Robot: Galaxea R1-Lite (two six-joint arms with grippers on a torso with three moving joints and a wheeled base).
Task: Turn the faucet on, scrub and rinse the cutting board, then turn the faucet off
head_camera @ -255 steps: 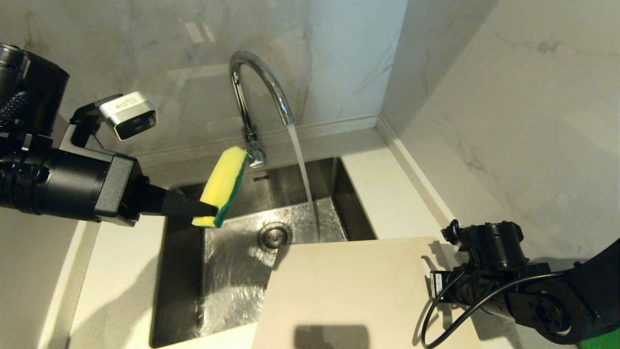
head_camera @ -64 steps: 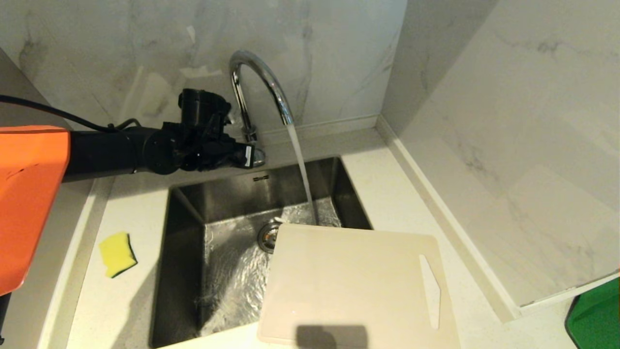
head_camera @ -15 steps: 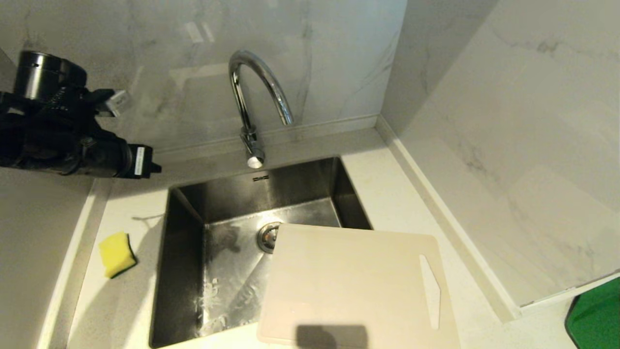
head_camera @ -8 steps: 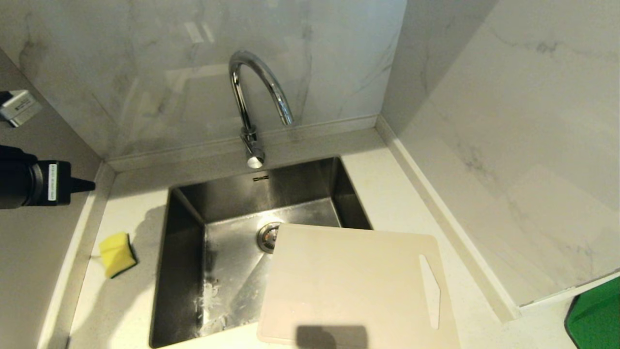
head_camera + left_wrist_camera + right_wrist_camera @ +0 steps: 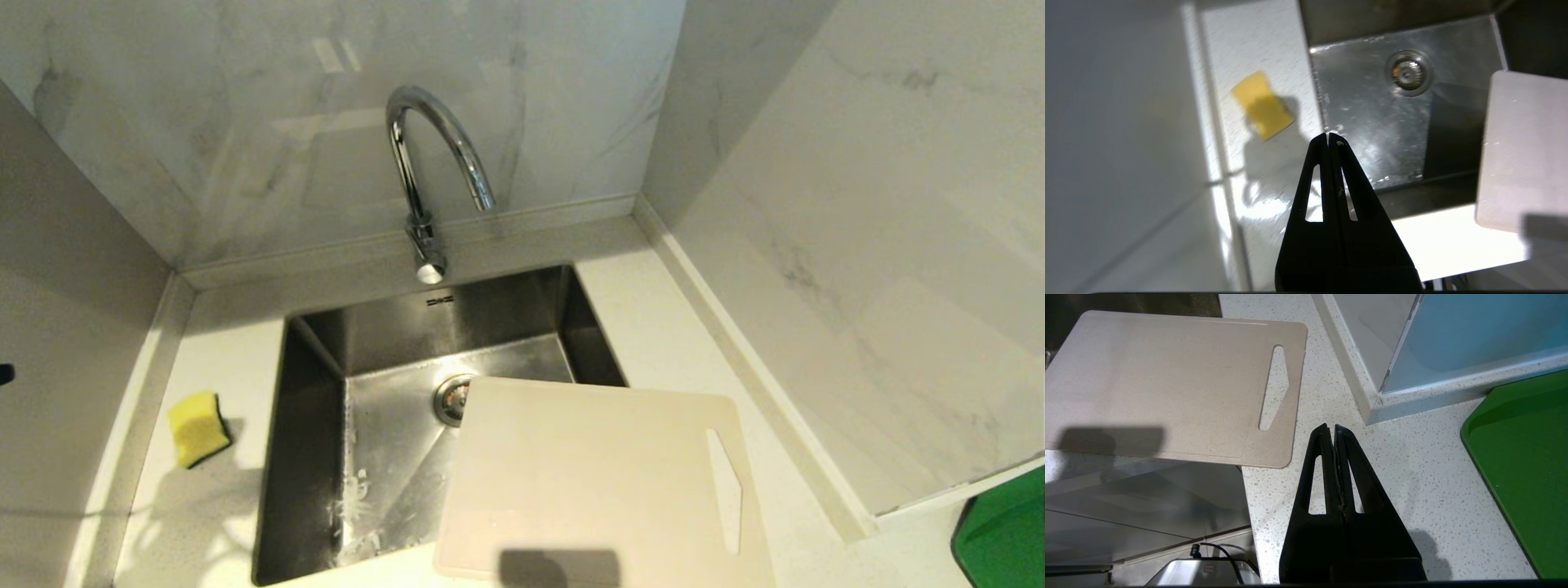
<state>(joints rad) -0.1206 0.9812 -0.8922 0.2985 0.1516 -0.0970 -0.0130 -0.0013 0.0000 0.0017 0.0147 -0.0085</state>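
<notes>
the board is a flat cream-white rectangle with rounded corners and a long slot near its right end; it lies half over the sink, half on the counter. the chrome faucet arches behind the sink, dry. a sponge lies left of the sink. left gripper and right gripper are both closed, empty.
</notes>
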